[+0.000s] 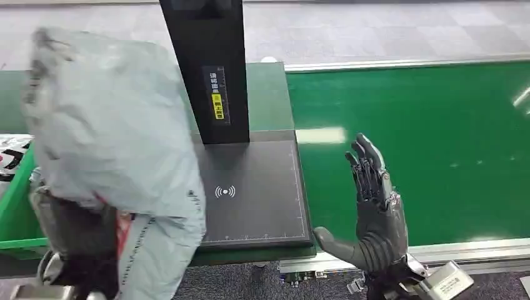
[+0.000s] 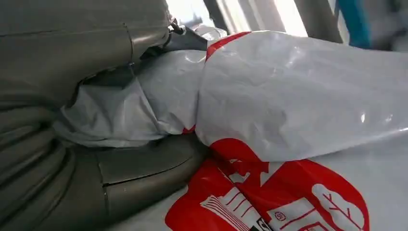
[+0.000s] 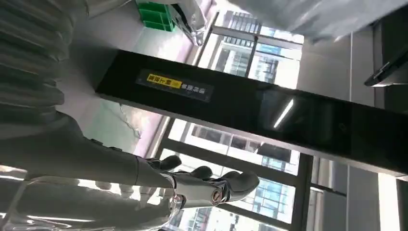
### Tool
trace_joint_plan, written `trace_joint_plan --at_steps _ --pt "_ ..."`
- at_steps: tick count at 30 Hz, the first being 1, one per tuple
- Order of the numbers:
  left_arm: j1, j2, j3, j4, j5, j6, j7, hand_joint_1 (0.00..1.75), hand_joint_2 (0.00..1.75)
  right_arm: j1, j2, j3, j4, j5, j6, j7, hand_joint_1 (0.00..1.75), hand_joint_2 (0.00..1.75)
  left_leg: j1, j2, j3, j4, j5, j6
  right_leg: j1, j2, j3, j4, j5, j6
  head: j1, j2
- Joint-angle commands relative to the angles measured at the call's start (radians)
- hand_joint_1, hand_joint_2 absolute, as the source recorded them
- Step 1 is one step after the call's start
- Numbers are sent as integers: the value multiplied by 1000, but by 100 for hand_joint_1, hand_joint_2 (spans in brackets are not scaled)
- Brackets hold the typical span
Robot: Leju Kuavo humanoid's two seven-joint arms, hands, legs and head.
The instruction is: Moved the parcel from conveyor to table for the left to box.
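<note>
- Over on the far left, a green bin (image 1: 14, 200) is sitting at the table's edge, partly hidden behind the parcel.
- Next to it, the left hand (image 1: 78, 234) is gripping a grey plastic parcel (image 1: 112, 144) from below and holding it up above the table (the wrist view is showing red print on the bag (image 2: 269, 192)).
- Toward the middle, a black scanner post (image 1: 209, 69) is standing upright on a dark pad (image 1: 256, 194).
- Further right, the right hand (image 1: 372, 212) is hovering with its fingers spread and nothing in them, over the near edge of the green conveyor (image 1: 425, 144).
</note>
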Motion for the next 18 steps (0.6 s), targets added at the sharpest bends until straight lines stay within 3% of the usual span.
trace_joint_plan --at_steps 1,4,7,18 --pt "78 -65 215 -130 12 55 -1 175 175 4 33 0 1 6 8 5 0 175 2 2 0 0 0 -2 2 3 0 -1 1 -3 0 0" --pt "37 -92 330 -73 -8 30 75 175 175 -4 41 4 23 7 20 7 0 175 2 4 0 -1 1 -2 2 5 -1 -1 3 -4 0 0" --pt "-18 -84 369 -2 -30 -8 116 175 175 -9 37 6 37 4 28 5 0 175 1 1 0 -1 2 -2 1 2 0 -1 2 -3 0 0" --pt "-272 -42 364 349 -226 -137 322 175 175 -20 44 -2 56 -13 48 1 0 175 1 -4 1 -2 4 -2 1 -3 3 -2 4 -4 0 0"
